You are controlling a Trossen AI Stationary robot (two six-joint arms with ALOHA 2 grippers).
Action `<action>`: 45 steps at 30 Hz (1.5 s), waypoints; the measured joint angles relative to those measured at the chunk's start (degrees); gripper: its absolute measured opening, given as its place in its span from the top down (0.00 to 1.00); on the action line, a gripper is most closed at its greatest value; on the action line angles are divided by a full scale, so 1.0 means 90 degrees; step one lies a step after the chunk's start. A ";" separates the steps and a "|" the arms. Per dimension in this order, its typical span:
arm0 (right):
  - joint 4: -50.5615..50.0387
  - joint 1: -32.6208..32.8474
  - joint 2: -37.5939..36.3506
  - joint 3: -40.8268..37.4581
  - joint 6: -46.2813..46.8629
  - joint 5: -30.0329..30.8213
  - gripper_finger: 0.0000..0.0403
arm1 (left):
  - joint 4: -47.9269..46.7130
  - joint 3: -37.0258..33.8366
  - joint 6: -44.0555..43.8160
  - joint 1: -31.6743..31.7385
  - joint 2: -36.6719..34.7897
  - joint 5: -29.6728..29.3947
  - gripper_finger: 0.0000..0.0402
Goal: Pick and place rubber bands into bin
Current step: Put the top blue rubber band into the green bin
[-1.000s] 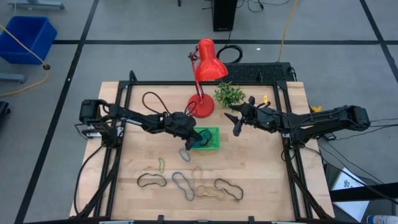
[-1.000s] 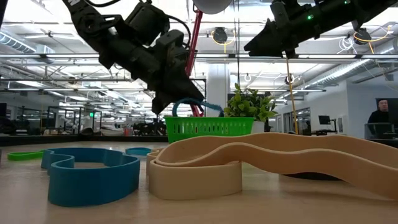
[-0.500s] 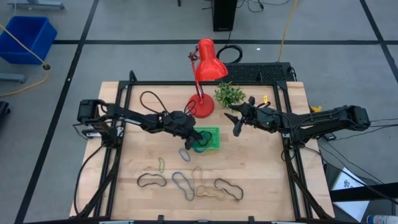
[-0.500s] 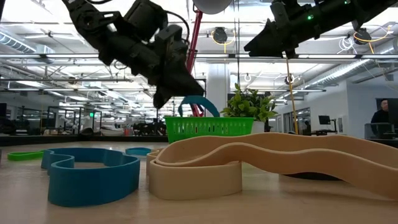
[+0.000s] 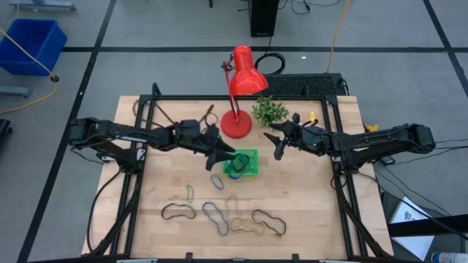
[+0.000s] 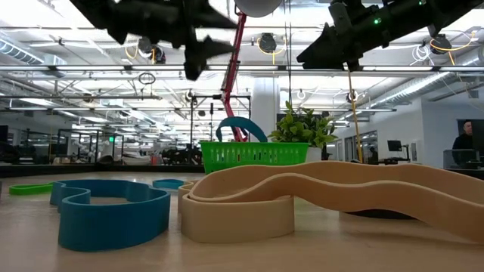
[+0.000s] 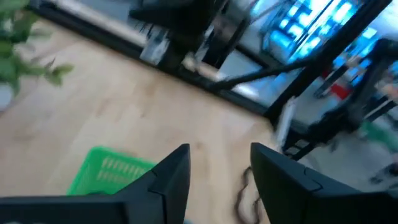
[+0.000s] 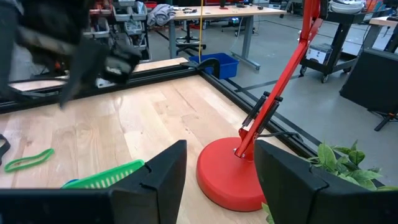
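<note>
Left tool (image 5: 219, 155) just let go and pulled up off the bin (image 5: 252, 169), fingers spread and empty now. That blue band (image 6: 240, 125) sits in the bin, poking over the rim. So one's done; more rubber bands (image 5: 219, 216) wait on the desk (image 5: 307, 204). Right tool (image 5: 277, 146) hovers beside the bin, fingers apart.

Item: the wooden table (image 5: 307, 197), as I logged it. It carried a red lamp (image 5: 237, 123), a small green plant (image 5: 270, 111), the green bin (image 5: 251, 166), and loose rubber bands (image 5: 230, 216) scattered along its front half.
</note>
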 joint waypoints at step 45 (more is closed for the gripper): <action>0.0826 0.0000 0.0002 -0.0464 -0.0022 0.0000 0.55 | -0.3397 -0.0001 0.2913 -0.1090 0.1901 -0.1726 0.54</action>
